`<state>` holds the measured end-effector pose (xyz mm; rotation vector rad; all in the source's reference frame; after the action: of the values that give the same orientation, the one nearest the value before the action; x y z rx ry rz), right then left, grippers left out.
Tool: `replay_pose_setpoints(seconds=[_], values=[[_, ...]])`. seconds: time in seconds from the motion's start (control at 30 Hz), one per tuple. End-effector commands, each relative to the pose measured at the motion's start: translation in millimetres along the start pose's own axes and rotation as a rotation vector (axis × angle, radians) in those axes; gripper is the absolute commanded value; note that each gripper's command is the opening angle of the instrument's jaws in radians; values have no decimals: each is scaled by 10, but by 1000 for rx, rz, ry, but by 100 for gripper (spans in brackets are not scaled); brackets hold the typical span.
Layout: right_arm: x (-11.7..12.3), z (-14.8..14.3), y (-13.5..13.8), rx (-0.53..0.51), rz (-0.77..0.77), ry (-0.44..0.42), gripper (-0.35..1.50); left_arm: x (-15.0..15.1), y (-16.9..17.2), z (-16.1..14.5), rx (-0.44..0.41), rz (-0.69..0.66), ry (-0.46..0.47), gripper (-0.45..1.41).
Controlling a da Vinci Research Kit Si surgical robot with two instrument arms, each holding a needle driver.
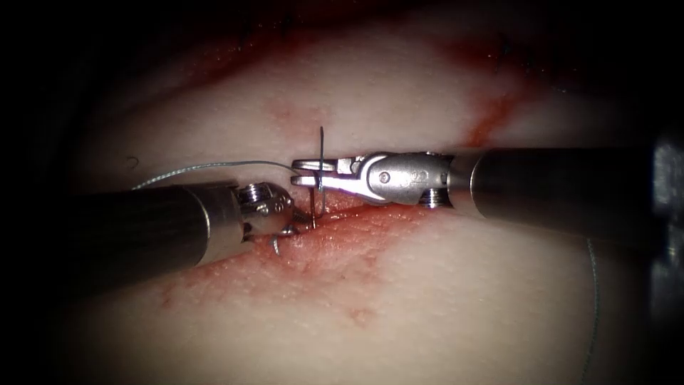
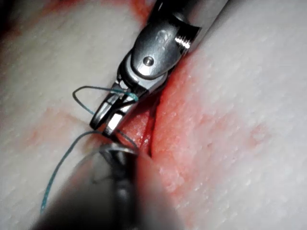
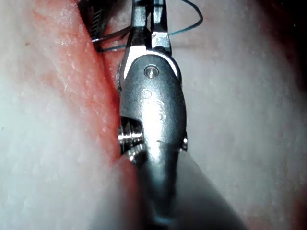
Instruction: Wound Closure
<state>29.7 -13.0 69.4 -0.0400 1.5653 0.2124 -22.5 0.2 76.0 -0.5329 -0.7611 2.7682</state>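
We note right tool's jaws slightly parted over cut [image 1: 370,212], thread looped around them. Left tool [image 1: 288,217] at cut; its jaws we cannot tell. Thread [image 1: 206,167] trails left across tissue [image 1: 427,299].

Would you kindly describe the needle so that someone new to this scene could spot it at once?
Start at the red cut running across the pale tissue, where the two tools meet. The right pincer is slightly open, with thread looped around its jaws. The needle cannot be clearly made out; the thin dark sliver standing nearly upright is part of that loop, like the pale thread trailing left.
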Motion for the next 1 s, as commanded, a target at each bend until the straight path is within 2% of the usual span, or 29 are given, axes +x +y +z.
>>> replay_pose_setpoints(seconds=[0.03, 0.23, 0.47, 0.73, 1.0], values=[[-6, 8, -1, 1, 1, 2, -35, 3, 1, 6, -3, 1, 1, 47], [-4, 8, 3, 1, 7, 3, -35, 13, 10, -10, 34, -6, 2, 51], [-5, 5, 8, 4, 10, 3, -35, 22, 24, -33, 78, -1, 4, 46], [-6, 3, 14, 8, 11, 2, -35, 28, 42, -41, 87, 15, 15, 44], [-5, 2, 18, 0, 14, 2, -35, 38, 66, -46, 110, 33, 26, 34]])
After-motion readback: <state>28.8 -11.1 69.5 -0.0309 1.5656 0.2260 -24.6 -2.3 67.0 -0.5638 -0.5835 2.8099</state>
